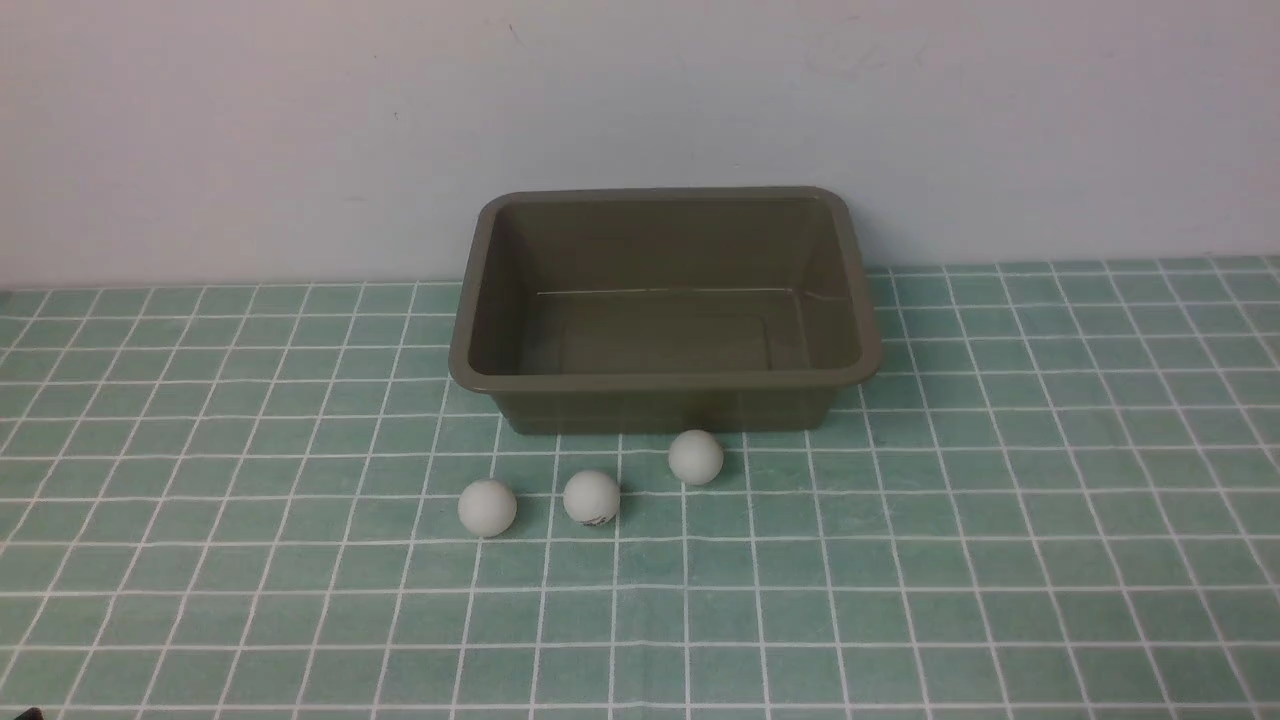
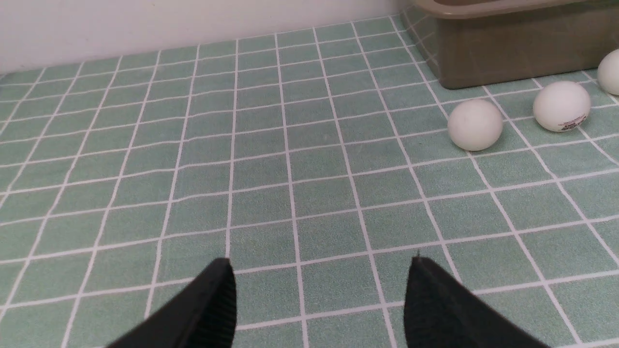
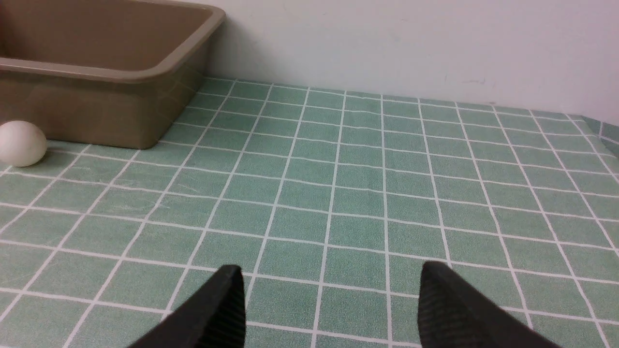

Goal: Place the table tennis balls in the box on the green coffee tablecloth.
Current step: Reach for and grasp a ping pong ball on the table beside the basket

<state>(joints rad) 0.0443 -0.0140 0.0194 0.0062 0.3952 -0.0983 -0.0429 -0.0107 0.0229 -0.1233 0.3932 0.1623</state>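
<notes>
Three white table tennis balls lie on the green coffee tablecloth (image 1: 900, 520) just in front of the olive box (image 1: 665, 380): a left ball (image 1: 487, 507), a middle ball (image 1: 591, 497) with a dark logo, and a right ball (image 1: 695, 457) nearest the box. The box is empty. In the left wrist view the left ball (image 2: 475, 124) and the logo ball (image 2: 561, 106) lie well ahead of my left gripper (image 2: 321, 263), which is open over bare cloth. My right gripper (image 3: 331, 268) is open too, far from the right ball (image 3: 22, 143). Neither gripper shows in the front view.
A plain white wall rises directly behind the box (image 3: 111, 77). The cloth's far right edge (image 3: 607, 140) folds down in the right wrist view.
</notes>
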